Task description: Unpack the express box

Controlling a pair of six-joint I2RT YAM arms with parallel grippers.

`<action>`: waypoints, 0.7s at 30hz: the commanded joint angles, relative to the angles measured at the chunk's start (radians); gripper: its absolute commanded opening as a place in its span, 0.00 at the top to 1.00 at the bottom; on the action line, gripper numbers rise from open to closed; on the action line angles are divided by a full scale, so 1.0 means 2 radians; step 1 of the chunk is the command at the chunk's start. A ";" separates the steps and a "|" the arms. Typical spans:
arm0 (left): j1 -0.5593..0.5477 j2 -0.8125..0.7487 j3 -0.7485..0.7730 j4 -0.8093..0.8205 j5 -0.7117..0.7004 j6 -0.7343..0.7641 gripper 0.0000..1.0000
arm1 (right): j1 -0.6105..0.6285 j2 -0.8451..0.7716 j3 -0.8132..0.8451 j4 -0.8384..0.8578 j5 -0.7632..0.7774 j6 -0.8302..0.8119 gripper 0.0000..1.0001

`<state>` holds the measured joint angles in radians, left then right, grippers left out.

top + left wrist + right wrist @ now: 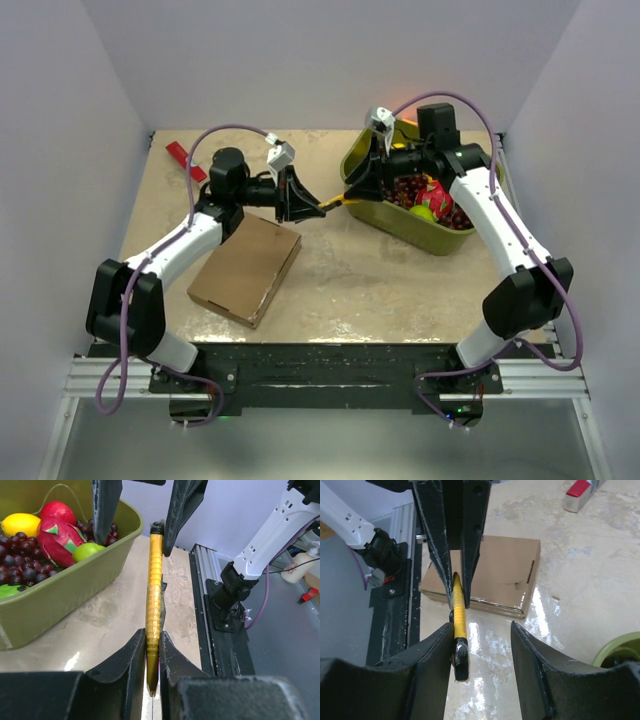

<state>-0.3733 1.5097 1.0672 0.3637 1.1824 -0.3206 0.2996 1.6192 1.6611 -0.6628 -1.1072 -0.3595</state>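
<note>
I'm getting bright, even light from overhead. Glare is streaking across the table [540, 605] in both wrist views, shadows are falling soft, and the right hand [482, 630] is looming dark and blurred up close.

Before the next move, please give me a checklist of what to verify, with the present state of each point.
1. Left hand clamped on tool: ok.
2. Right hand closed on tool: not ok; it is open, and the tool lies against one finger only.
3. Box lid open: not ok; it is shut.
4. Box flat on table: ok.
5. Tool blade out: cannot tell.
</note>
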 commanded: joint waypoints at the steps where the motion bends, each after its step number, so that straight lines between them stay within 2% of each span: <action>1: 0.003 0.008 0.000 0.044 0.032 -0.037 1.00 | 0.012 0.011 0.011 -0.021 -0.035 -0.017 0.52; 3: 0.003 0.013 0.001 0.052 0.035 -0.042 1.00 | 0.014 0.013 0.009 -0.024 -0.039 -0.014 0.56; 7: 0.003 0.021 0.006 0.072 0.035 -0.053 1.00 | 0.017 0.012 -0.001 -0.015 -0.035 -0.004 0.72; 8: 0.003 0.022 0.007 0.076 0.033 -0.058 1.00 | 0.017 0.013 -0.001 -0.015 -0.034 -0.003 0.81; 10: 0.004 0.026 0.008 0.086 0.031 -0.061 1.00 | 0.017 0.014 0.004 -0.016 -0.028 -0.002 0.88; 11: 0.004 0.028 0.009 0.087 0.028 -0.061 1.00 | 0.017 0.015 0.008 -0.018 -0.020 -0.008 0.97; 12: 0.004 0.031 0.010 0.078 0.021 -0.060 1.00 | 0.017 0.016 0.020 -0.029 -0.012 -0.016 1.00; 13: 0.004 0.033 0.019 0.059 0.011 -0.051 0.96 | 0.017 0.016 0.025 -0.032 -0.005 -0.022 1.00; 14: 0.004 0.034 0.025 0.038 0.000 -0.024 0.79 | 0.017 0.016 0.031 -0.038 0.010 -0.042 1.00; 17: 0.004 0.040 0.035 0.001 -0.003 0.015 0.65 | 0.017 0.030 0.071 -0.087 0.025 -0.096 1.00; 21: 0.003 0.052 0.059 -0.057 0.000 0.064 0.64 | 0.017 0.042 0.106 -0.129 0.031 -0.126 1.00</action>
<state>-0.3672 1.5948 1.1107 0.3576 1.1866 -0.3183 0.3328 1.6947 1.7927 -0.8253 -1.0710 -0.5007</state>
